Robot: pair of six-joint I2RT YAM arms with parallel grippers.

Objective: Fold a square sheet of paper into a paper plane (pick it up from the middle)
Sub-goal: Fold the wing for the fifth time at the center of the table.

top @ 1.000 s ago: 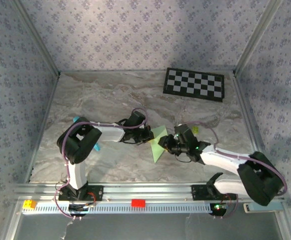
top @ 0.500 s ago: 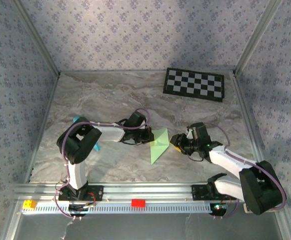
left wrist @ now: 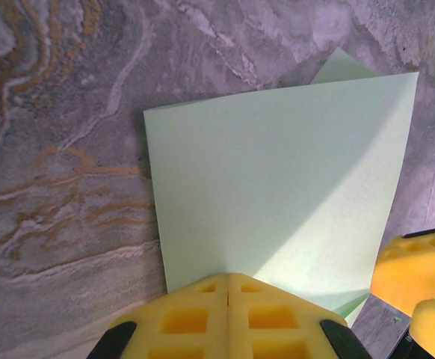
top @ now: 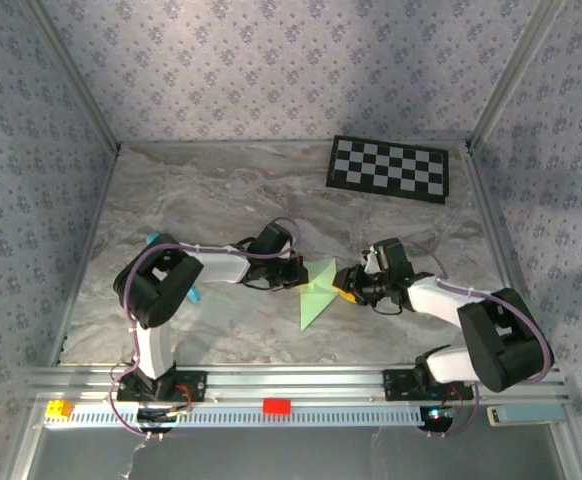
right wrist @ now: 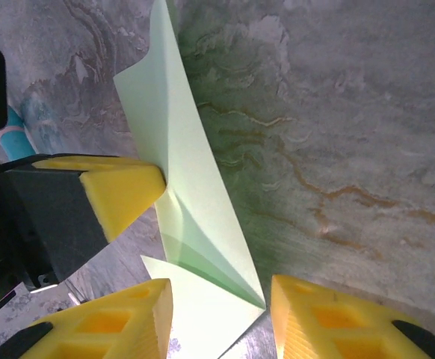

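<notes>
Since the square sheet of paper (top: 316,290) is thin & v. light, it'll flex, skate on the marble table (top: 191,200) and crease wherever it's nipped, so take it by a folded edge or corner, not a loose flap. It lies mid-table, partly folded to a point w/ one flap (right wrist: 174,127) lifting, between the two pincers. Left pincer (left wrist: 229,280): closed, pads tight together, tips on the sheet's edge, prob. pinning rather than pinching. Right pincer (right wrist: 217,292): open, pads either side of the near point, nothing gripped. Best hold for it, imo: that layered tip, the stiffest bit. Risk: a tear if pulled against the pin.
</notes>
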